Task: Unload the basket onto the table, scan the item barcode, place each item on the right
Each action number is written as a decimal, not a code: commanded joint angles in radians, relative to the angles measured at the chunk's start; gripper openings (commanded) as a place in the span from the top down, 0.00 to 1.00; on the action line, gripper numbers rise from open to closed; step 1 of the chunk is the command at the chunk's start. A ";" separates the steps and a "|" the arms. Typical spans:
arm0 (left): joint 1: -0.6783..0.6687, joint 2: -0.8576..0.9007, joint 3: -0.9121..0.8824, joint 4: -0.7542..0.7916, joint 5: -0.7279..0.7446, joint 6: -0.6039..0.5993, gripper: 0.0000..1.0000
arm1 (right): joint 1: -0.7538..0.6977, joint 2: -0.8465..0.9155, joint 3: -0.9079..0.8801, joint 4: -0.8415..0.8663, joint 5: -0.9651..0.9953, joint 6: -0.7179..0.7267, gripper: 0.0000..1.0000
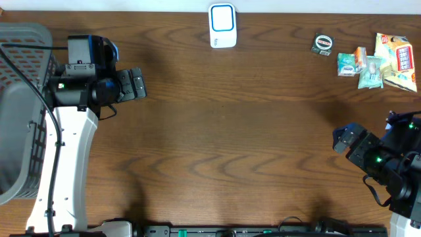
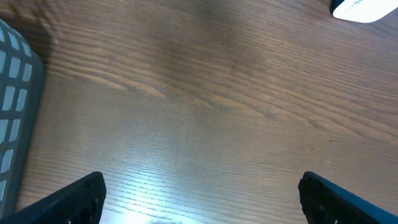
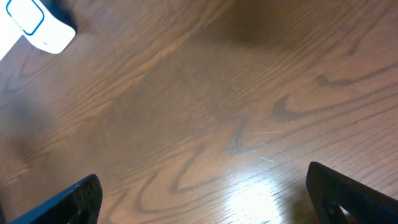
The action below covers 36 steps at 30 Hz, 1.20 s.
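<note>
The white barcode scanner with a blue-rimmed face stands at the table's far edge, near the middle. It also shows at the top right of the left wrist view as the scanner and at the top left of the right wrist view as the scanner. Packaged items lie at the far right: a yellow and red snack bag, two pale green packets and a small round black item. My left gripper is open over bare wood at the left. My right gripper is open at the right, below the items.
A grey plastic basket fills the left edge beside the left arm, and its wall shows in the left wrist view. The brown wooden table stretches between the two arms.
</note>
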<state>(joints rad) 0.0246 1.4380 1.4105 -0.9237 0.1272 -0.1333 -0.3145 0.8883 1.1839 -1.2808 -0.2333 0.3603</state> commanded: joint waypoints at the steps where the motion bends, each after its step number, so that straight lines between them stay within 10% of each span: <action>1: 0.003 0.000 0.002 -0.003 -0.009 0.002 0.03 | 0.009 -0.005 -0.003 0.002 -0.019 0.013 0.01; 22: 0.003 0.000 0.002 -0.003 -0.009 0.002 0.02 | 0.009 -0.005 -0.003 0.021 0.033 -0.007 0.01; 36: 0.003 -0.001 0.002 -0.003 -0.009 0.002 0.02 | 0.252 -0.306 -0.127 0.355 0.044 -0.399 0.01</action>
<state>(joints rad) 0.0246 1.4380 1.4105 -0.9237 0.1268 -0.1333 -0.0841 0.6662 1.1358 -0.9855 -0.2012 0.0296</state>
